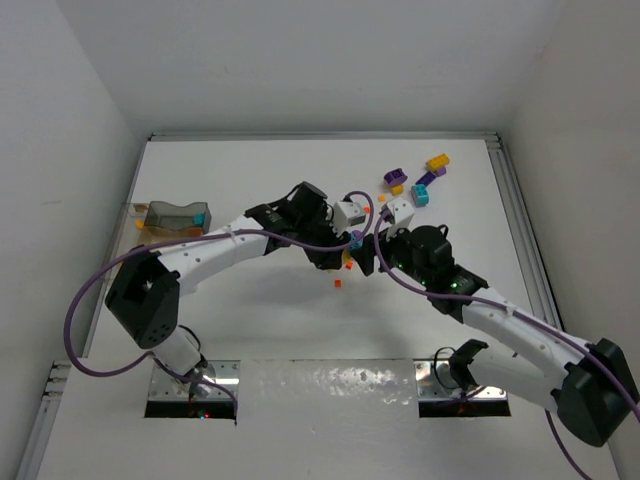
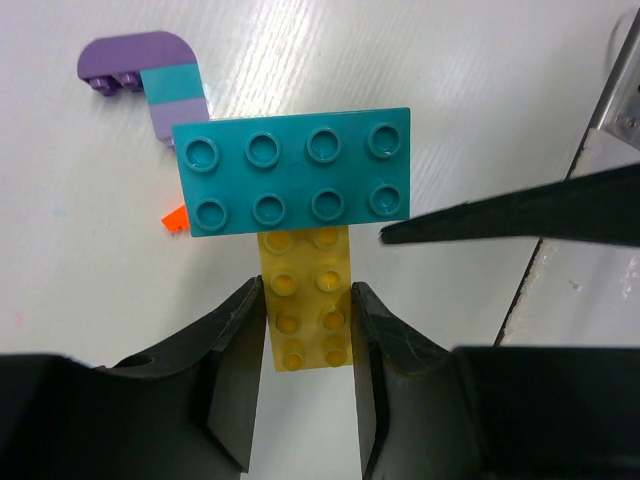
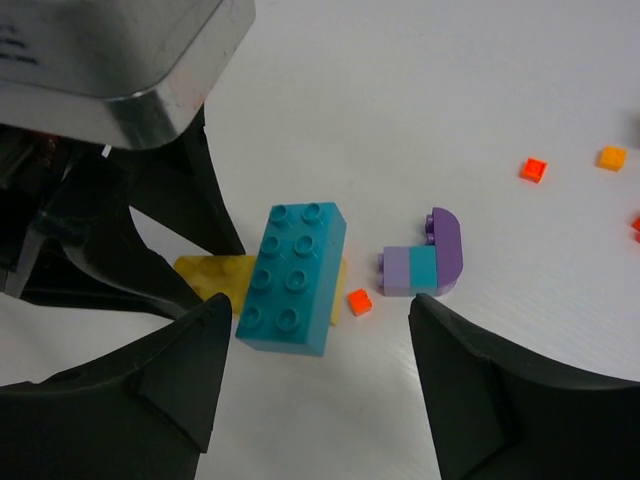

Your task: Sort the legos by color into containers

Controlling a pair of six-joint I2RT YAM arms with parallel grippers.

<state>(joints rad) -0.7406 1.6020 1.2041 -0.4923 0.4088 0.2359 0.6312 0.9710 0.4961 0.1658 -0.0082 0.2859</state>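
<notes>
Left jaws are closed narrow on a yellow brick (image 2: 305, 330), fingers pressed to both long sides at its near end. A teal brick (image 2: 292, 172) is stacked crosswise on the yellow brick's far end. The pair is held well clear of the worktop. Right jaws are wide apart and hold nothing. They face the left jaws, and one right finger (image 2: 500, 215) has its tip just beside a corner of the teal brick. A tiny orange stud (image 2: 176, 217) lies at the teal brick's opposite short edge. Near it, touching neither jaws, lies a curved purple-and-teal piece (image 2: 165, 75). Two more small orange bits (image 3: 533, 169) lie further out. The arms meet mid-worktop. The container (image 1: 165, 215) sits at the left edge, well apart, with a teal piece (image 1: 200, 217) at one end. Loose legos (image 1: 420, 180) lie clustered at the far right.
</notes>
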